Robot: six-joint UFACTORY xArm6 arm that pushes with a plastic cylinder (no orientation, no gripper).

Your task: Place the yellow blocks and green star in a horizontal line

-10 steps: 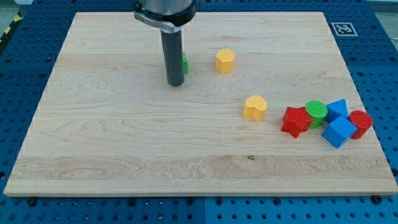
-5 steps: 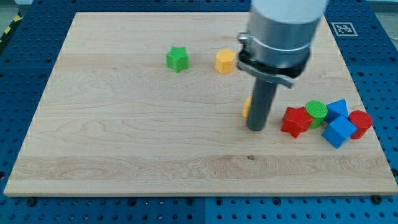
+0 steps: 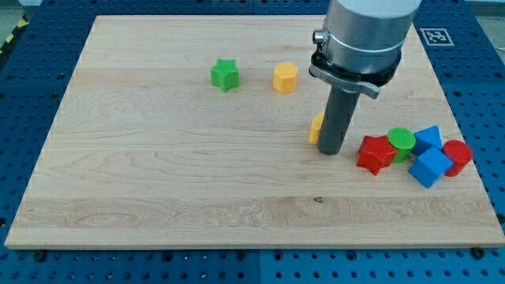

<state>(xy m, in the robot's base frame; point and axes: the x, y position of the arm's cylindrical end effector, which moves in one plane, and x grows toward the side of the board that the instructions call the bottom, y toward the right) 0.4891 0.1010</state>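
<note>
Wooden board (image 3: pixel 158 181) fills most of the view on a blue pegboard table (image 3: pixel 24 95). No pincer here: my tip (image 3: pixel 330 151) on the dark rod holds nothing and touches the near side of a yellow block (image 3: pixel 315 129) that the rod mostly hides, right of the board's centre. Toward the top edge, a yellow hexagonal block (image 3: pixel 285 78) sits right of the green star block (image 3: pixel 225 74). Red star block (image 3: pixel 375 153), blue cube (image 3: pixel 430 166), and other red, green and blue blocks cluster near the right edge.

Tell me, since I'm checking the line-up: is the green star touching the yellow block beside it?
No. The green star sits apart from the yellow block, with bare wood showing between them.
</note>
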